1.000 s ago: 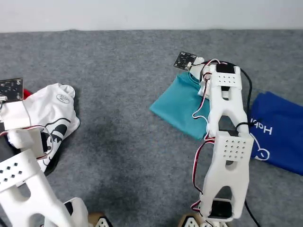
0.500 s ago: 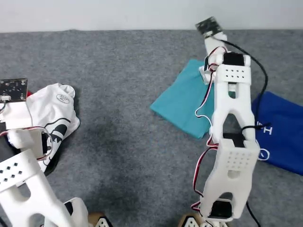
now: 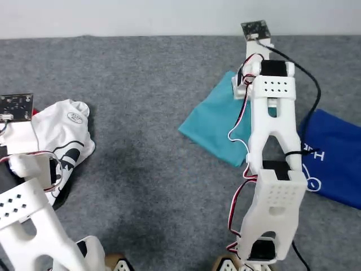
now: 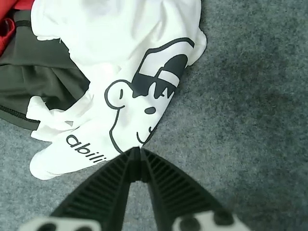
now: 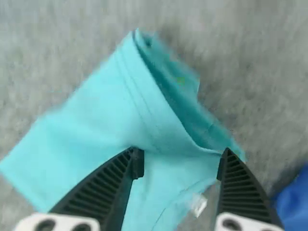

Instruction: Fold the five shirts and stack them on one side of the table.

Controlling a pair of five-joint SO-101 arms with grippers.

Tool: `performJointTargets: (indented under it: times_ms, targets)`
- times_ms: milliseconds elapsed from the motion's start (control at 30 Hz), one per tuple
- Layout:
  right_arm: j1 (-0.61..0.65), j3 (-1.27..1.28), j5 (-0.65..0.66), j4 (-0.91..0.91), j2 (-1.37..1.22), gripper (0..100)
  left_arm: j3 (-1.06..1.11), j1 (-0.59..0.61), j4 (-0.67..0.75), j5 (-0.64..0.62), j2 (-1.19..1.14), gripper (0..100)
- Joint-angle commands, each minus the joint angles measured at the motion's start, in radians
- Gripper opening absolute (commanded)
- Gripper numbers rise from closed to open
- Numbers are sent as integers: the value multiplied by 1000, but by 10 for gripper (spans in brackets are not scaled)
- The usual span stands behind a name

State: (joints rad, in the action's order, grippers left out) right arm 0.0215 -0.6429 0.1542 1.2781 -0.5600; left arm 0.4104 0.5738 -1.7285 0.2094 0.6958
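A folded teal shirt (image 3: 211, 127) lies right of the table's middle, and my right arm (image 3: 271, 130) stretches over its right part. My right gripper (image 5: 182, 166) hangs open just above the teal shirt (image 5: 110, 134), with nothing between its fingers. A blue shirt (image 3: 333, 152) lies flat at the right edge. At the left, a crumpled white shirt (image 3: 62, 132) with a black cartoon print rests on a dark shirt (image 4: 43, 82) and a red one (image 4: 7, 24). My left gripper (image 4: 139, 163) is shut and empty, above the edge of the white shirt (image 4: 120, 48).
Grey carpet (image 3: 146, 186) covers the table, with a wide bare stretch between the white and teal shirts. My left arm (image 3: 28, 209) stands at the near left corner. A white wall runs along the table's far edge.
My right wrist has swung from the teal shirt's far corner toward the table's far edge. That corner now lies spread out. The left arm has stayed put.
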Motion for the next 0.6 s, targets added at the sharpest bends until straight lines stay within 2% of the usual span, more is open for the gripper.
performJointTargets:
  times_ms: [0,300,433,567]
  targets:
    - [-19,-20,-11,-124,44,255,-4,-3,-23,6,20,5]
    - [-61,-20,-11,-219,-28,255,-4,-3,-23,8,20,5]
    - [-79,-20,-3,-157,-28,255,-4,-3,-25,9,20,5]
    - [-71,-20,121,-41,-10,255,-2,-5,-25,8,20,5]
